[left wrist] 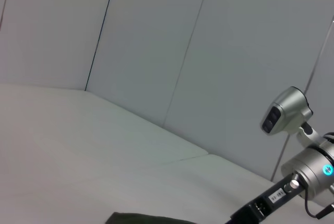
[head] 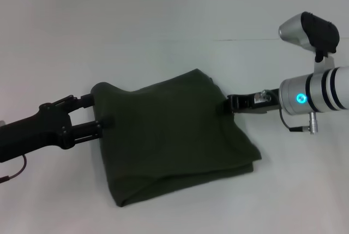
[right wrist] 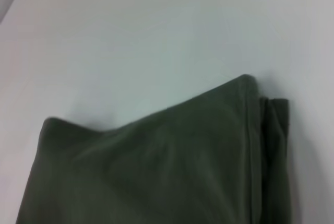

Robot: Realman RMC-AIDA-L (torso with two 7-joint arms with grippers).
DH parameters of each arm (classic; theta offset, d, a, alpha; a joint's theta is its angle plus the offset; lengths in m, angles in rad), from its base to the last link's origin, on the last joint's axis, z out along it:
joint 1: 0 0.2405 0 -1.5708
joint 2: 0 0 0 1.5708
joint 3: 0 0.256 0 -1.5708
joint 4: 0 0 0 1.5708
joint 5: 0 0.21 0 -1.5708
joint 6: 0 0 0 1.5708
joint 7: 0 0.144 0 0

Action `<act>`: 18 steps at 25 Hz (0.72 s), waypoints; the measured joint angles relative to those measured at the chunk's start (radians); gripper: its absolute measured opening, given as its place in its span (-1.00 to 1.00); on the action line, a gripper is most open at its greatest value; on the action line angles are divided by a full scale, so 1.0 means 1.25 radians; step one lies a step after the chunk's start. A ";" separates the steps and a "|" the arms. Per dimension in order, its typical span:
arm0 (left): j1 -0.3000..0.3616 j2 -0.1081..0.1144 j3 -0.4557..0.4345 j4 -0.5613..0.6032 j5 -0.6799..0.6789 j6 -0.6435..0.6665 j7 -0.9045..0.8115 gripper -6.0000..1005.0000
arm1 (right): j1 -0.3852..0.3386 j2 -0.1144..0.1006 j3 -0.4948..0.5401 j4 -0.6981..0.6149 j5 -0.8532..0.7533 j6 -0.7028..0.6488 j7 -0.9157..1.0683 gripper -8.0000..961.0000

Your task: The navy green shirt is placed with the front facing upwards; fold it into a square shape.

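Two claws reach toward the navy green shirt (head: 174, 136) from opposite sides. The left claw (head: 97, 113) is open above its left edge; the right claw (head: 232, 104) touches its right edge, grip impossible to tell. The folded shirt lies mid white bench (head: 163, 16).

A: What's hidden on the folded dark olive-green cotton shirt (head: 174, 136)?
B: Its front, folded under.
A: And the black left gripper (head: 97, 115)?
B: Fingertips open above cloth.
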 joint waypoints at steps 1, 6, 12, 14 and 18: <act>-0.001 0.000 0.000 0.000 0.000 0.000 0.000 0.76 | 0.002 0.000 0.004 0.000 0.000 0.008 -0.003 -0.79; -0.001 0.000 0.000 0.000 0.000 -0.001 0.000 0.76 | 0.007 -0.001 0.013 0.000 0.001 0.046 -0.010 -0.79; -0.002 0.000 0.000 0.000 0.000 -0.001 0.000 0.76 | 0.008 -0.004 0.015 -0.002 0.001 0.069 -0.011 -0.79; -0.002 0.000 0.000 0.000 0.000 -0.001 0.000 0.76 | 0.008 -0.004 0.015 -0.002 0.001 0.078 -0.011 -0.79; -0.003 0.000 0.000 0.000 0.000 -0.001 -0.001 0.76 | 0.002 -0.004 0.027 -0.002 0.001 0.098 -0.011 -0.79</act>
